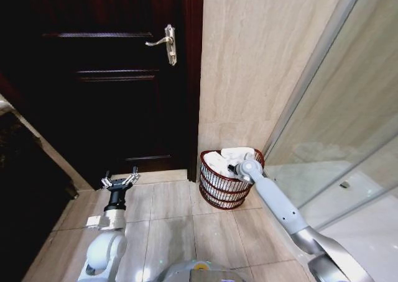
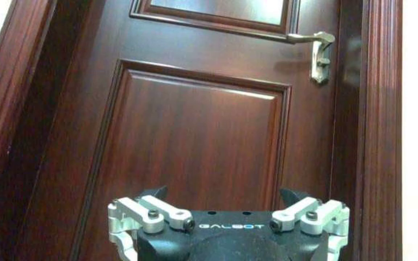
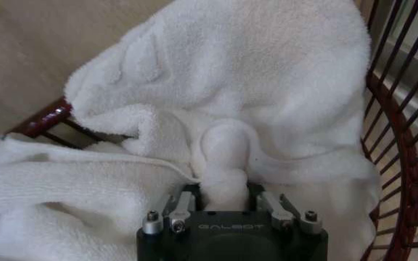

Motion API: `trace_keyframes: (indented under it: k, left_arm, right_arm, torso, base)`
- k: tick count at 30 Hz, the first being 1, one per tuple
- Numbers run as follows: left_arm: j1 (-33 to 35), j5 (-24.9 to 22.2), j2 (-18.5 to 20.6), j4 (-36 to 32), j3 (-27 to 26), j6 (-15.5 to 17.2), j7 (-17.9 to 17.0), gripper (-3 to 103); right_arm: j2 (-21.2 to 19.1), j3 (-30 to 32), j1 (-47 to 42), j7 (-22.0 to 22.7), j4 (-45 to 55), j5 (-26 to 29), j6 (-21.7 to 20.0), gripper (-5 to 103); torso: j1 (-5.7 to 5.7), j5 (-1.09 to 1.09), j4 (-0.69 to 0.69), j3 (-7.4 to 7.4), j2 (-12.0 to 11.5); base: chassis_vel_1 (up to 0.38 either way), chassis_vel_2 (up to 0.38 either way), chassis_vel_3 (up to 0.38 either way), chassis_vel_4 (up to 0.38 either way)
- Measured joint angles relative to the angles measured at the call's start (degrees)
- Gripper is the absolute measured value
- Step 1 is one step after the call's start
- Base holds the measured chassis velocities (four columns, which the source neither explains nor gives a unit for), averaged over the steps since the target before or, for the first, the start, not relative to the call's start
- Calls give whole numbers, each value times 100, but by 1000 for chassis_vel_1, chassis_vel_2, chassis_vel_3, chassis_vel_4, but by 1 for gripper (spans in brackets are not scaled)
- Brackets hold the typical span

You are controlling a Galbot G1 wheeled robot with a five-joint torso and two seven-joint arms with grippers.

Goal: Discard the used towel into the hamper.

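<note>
White towel (image 3: 252, 92) pinched in right tool (image 3: 227, 196) inside the hamper (image 1: 217, 189); left tool (image 1: 120, 181) spread wide, idle near door (image 1: 93, 77).

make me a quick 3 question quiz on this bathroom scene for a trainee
1. True or false: the towel is already inside the hamper.
2. The right gripper is: A) open above the floor B) shut on a fold of towel C) on the door handle.
3. Fill in: the left gripper hangs open, facing the dark wooden ____.

Key: 1 true; 2 B; 3 door.
</note>
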Motion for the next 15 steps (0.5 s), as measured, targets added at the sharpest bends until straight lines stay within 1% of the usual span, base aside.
trace_keyframes:
  k: [4, 6, 9, 11, 12, 13, 14, 15]
  left_arm:
    - [1, -28, 25, 17, -11, -36, 37, 100]
    - [-6, -40, 34, 17, -15, -37, 39, 100]
    - [-46, -84, 70, 14, -26, -30, 41, 100]
    - [-49, -85, 71, 14, -27, -26, 41, 100]
    - [-55, -87, 72, 11, -27, -14, 41, 100]
    - [-57, -87, 67, 3, -26, 21, 38, 100]
    - [-55, -87, 62, -1, -26, 41, 36, 100]
    - [-49, -89, 56, -7, -26, 67, 30, 100]
  right_arm:
    - [69, -21, 36, -26, -155, -176, -9, 63]
    - [67, -29, 36, -29, -139, -210, 0, 63]
    - [-24, -58, 35, -10, 216, -237, 44, 80]
    - [-41, -63, 34, -9, 268, -244, 48, 80]
    - [-86, -79, 29, -10, 400, -286, 55, 85]
    - [-172, -122, -2, -36, 634, -501, 89, 95]
    - [-231, -143, -28, -75, 760, -638, 121, 95]
    - [-330, -152, -84, -150, 976, -842, 162, 98]
  torso:
    - [0, 0, 0, 0, 0]
    - [0, 0, 0, 0, 0]
    - [0, 4, 1, 2, -1]
    - [1, 4, 2, 2, -1]
    - [1, 4, 2, 2, -1]
    - [1, 3, 3, 2, -1]
    - [1, 3, 4, 2, -1]
    - [1, 2, 2, 2, -1]
  base:
    - [0, 0, 0, 0]
    - [0, 0, 0, 0]
    - [0, 0, 0, 0]
    - [0, 0, 0, 0]
    - [0, 0, 0, 0]
    - [0, 0, 0, 0]
    - [0, 0, 0, 0]
    - [0, 0, 0, 0]
